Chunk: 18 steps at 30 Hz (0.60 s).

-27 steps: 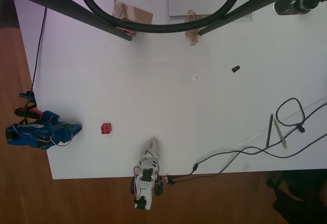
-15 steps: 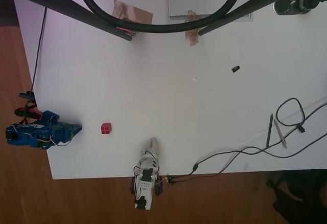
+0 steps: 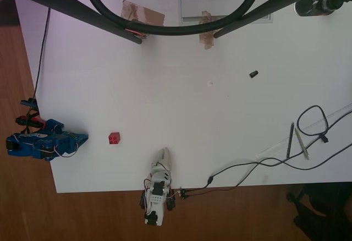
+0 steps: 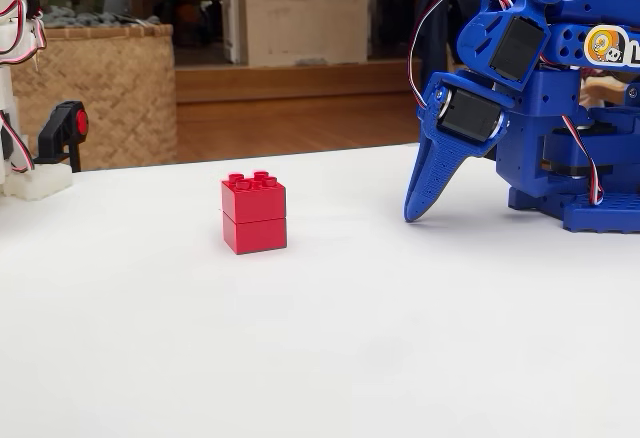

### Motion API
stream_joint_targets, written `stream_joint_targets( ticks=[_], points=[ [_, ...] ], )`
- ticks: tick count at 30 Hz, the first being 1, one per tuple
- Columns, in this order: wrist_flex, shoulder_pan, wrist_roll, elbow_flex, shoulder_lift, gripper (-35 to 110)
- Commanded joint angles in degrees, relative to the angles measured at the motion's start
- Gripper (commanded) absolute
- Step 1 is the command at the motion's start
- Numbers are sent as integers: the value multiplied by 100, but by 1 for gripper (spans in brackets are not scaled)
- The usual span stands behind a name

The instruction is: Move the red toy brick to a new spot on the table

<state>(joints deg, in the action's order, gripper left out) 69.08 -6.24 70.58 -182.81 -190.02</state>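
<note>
The red toy brick [image 3: 114, 138] sits on the white table [image 3: 181, 120] near its left edge in the overhead view, studs up. In the fixed view the red toy brick [image 4: 254, 215] looks like two layers stacked, standing alone on the table [image 4: 330, 348]. My blue gripper [image 3: 84, 137] rests folded at the table's left edge, its tip pointing at the brick from a short gap away. In the fixed view the gripper [image 4: 413, 214] points down with its tip on the tabletop, to the right of the brick. Its jaws look shut with nothing in them.
A white arm [image 3: 159, 177] lies folded at the table's bottom edge, right of the brick. A small black piece [image 3: 253, 74], pens [image 3: 294, 141] and cables [image 3: 313, 122] lie to the right. Taped patches [image 3: 143, 14] and dark frame legs stand along the top.
</note>
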Motion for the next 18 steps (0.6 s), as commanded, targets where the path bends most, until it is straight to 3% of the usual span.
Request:
stream_joint_targets(
  ticks=[1, 18],
  points=[
    [0, 79, -26, -176, -123, 0],
    [0, -62, -26, -176, -123, 0]
  ],
)
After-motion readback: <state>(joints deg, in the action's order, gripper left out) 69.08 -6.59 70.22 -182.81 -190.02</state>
